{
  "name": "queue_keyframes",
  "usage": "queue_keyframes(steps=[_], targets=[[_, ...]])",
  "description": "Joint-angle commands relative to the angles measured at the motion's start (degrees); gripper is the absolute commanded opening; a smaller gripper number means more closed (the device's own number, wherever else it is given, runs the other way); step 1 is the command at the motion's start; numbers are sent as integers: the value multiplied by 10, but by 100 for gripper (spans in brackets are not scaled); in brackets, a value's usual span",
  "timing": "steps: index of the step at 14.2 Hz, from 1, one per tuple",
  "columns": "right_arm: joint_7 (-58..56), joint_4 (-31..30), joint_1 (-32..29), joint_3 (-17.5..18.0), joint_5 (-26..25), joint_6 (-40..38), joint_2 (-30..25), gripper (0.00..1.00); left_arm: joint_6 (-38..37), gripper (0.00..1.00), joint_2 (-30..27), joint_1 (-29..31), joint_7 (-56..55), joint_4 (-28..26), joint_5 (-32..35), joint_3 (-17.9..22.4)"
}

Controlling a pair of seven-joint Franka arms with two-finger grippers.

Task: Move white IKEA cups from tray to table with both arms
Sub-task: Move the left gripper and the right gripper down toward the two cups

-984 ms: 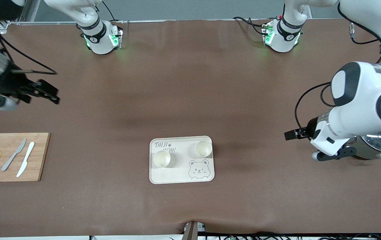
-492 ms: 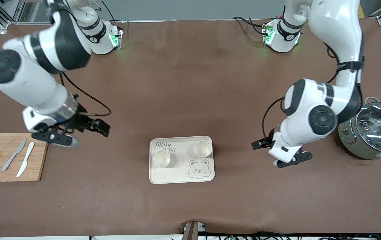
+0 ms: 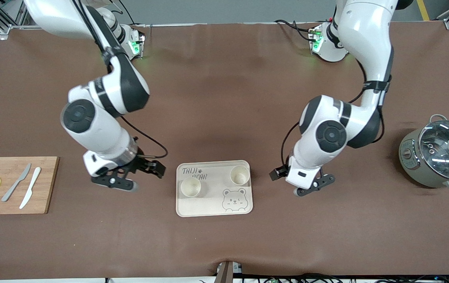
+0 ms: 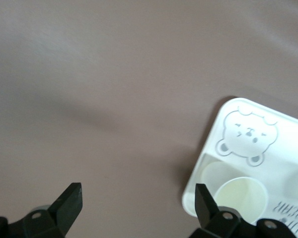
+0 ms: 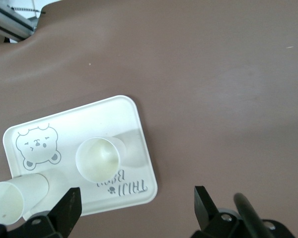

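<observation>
Front view shows the cream tray sitting on the brown table, about midway between the two ends and closer to the table's front-camera edge than to the edge where the robot bases stand. Two small white cups stand upright in the tray. One cup is at the tray end toward the right arm, and the other cup is at the tray end toward the left arm, a bit farther from the front camera. Both cups are empty and sit apart from each other. The right tool hangs over the table just beside the tray, with its two fingers wide apart and nothing in it. The left tool hangs over the table near the tray's other end, and the left wrist view shows its fingers wide apart and empty too. The cups look light and stiff, like thin plastic, so they should lift easily. Their sides look smooth and may be slippery, and a light cup could tip over if bumped. A good place to hold looks like the side wall below the rim, one finger on each side, squeezing gently. Each arm has a cup close to it.
</observation>
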Motion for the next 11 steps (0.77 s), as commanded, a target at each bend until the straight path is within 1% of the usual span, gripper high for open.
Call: queue_keyframes(steps=[1,4,6,8,10,11], targets=[[11,20,9,-5,-3,31,42,100,18,100,37,-28,-60,39,15,9],[11,20,19,-7,-6,54,66,100,37,100,64,-57,-123,64,31,15],[13,19,25,-7,-5,81,82,100,57,100,77,-74,-142,64,32,21],[16,19,34,-7,-4,114,99,100,66,100,95,-99,-153,65,32,37],[26,19,39,-8,-5,129,113,100,85,100,112,-120,-177,67,32,55],[26,19,39,-8,-6,132,118,100,88,100,115,-122,-182,66,32,55]])
